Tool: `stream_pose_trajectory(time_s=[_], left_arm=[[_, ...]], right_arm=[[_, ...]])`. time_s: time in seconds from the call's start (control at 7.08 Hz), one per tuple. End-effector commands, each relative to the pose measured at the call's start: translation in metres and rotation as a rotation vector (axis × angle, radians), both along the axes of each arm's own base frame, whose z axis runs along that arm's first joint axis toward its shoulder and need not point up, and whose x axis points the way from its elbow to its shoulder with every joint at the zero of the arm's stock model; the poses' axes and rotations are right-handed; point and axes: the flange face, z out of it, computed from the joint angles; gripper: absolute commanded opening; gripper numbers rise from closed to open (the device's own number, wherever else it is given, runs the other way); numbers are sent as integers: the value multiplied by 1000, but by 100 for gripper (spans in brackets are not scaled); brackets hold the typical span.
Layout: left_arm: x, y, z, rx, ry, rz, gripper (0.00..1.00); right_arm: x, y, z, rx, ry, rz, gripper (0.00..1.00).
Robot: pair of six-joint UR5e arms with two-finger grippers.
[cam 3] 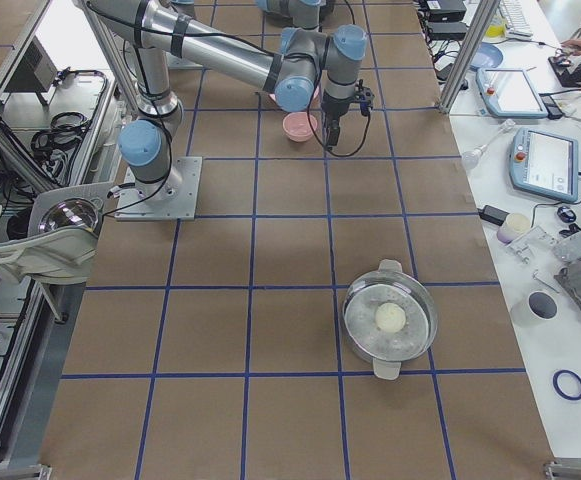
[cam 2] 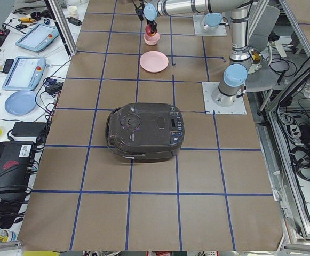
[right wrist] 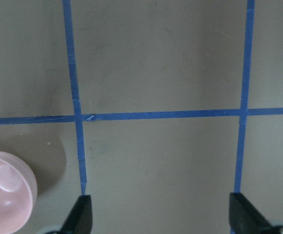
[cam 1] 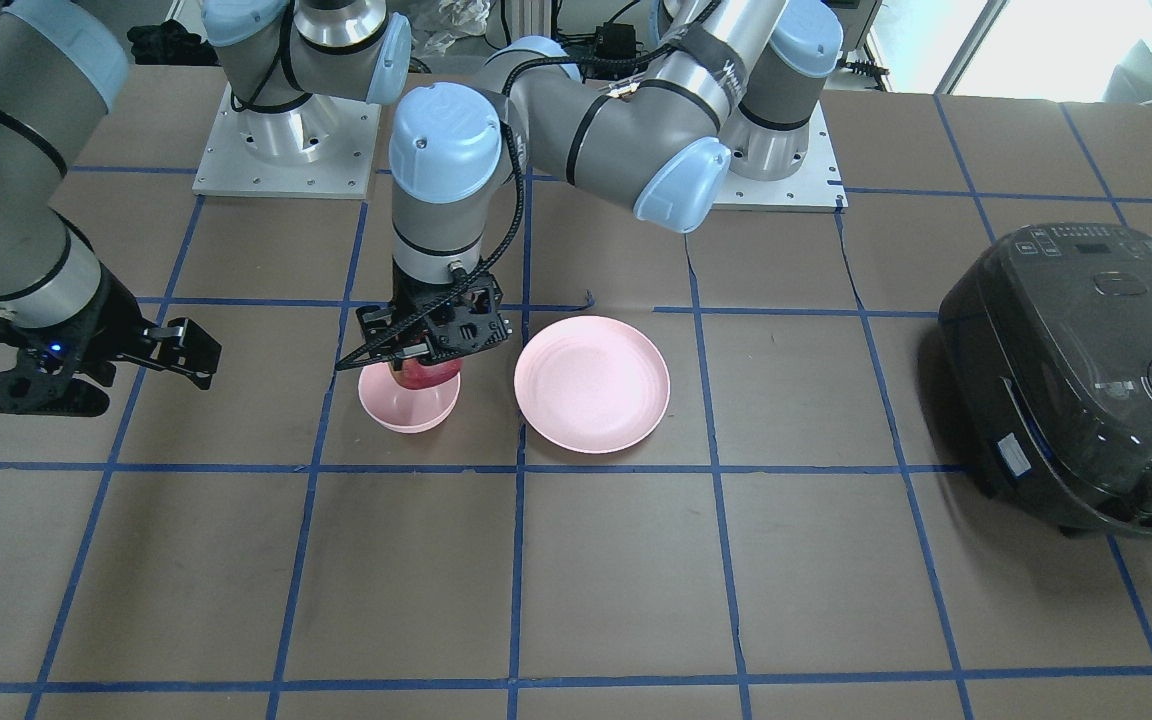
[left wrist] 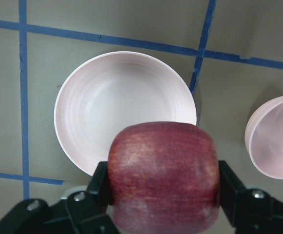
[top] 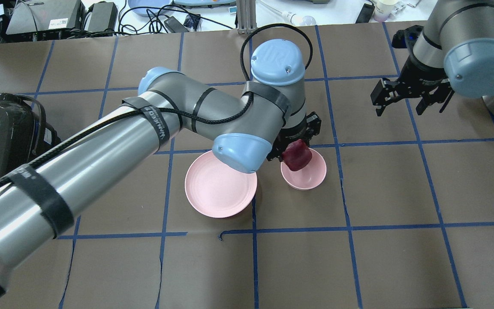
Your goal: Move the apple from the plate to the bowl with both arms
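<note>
The left gripper (left wrist: 163, 183) pinches the apple (left wrist: 163, 170). Its two black fingers (left wrist: 100, 187) press on the apple's sides at 9 and 3 o'clock in the left wrist view. The jaws stand only as wide as the fruit, with no gap showing on either side. The apple fills the space between them and sticks out past the tips.

In the overhead view the apple (top: 297, 155) hangs over the 10 o'clock part of the bowl (top: 309, 178), covering that stretch of rim. It is off the plate (top: 219, 191). I cannot tell whether the apple touches the bowl. The front view shows its red underside (cam 1: 424, 376) just under the gripper (cam 1: 433, 340) and over the bowl's far half (cam 1: 406, 412).

The plate lies at 9 o'clock of the bowl in the overhead view, just beside it with a strip of table (top: 268, 201) between. Nothing lies on the plate.

The right gripper (right wrist: 160, 212) is spread wide and holds nothing. Its two tips (right wrist: 83, 212) stand well apart over bare table, and a corner of the bowl (right wrist: 7, 192) shows at 8 o'clock in the right wrist view. In the overhead view it hovers at 2 o'clock of the bowl, well apart from it (top: 399, 103).

A dark cooker (top: 2, 137) sits at 9 o'clock of the plate, well apart.
</note>
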Motion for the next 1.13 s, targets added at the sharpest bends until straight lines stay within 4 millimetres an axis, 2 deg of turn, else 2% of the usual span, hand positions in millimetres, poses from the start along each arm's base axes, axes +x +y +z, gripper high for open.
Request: stream_pose_trajectory(time_s=[0.0, 0.14, 0.28, 0.85, 0.99], left_arm=[[-19, 5, -31, 26, 1, -6, 0], [-14, 10, -42, 50, -40, -45, 0], [-12, 12, -46, 57, -57, -51, 0], [-18, 3, -67, 74, -60, -42, 0], [-19, 2, -66, 67, -60, -53, 14]], right_arm=[[-13, 2, 0, 9, -6, -14, 100], [-14, 2, 0, 10, -2, -15, 100], [-13, 2, 1, 6, -7, -15, 100], [-13, 2, 1, 9, -8, -15, 100], [-14, 2, 2, 7, -3, -15, 100]])
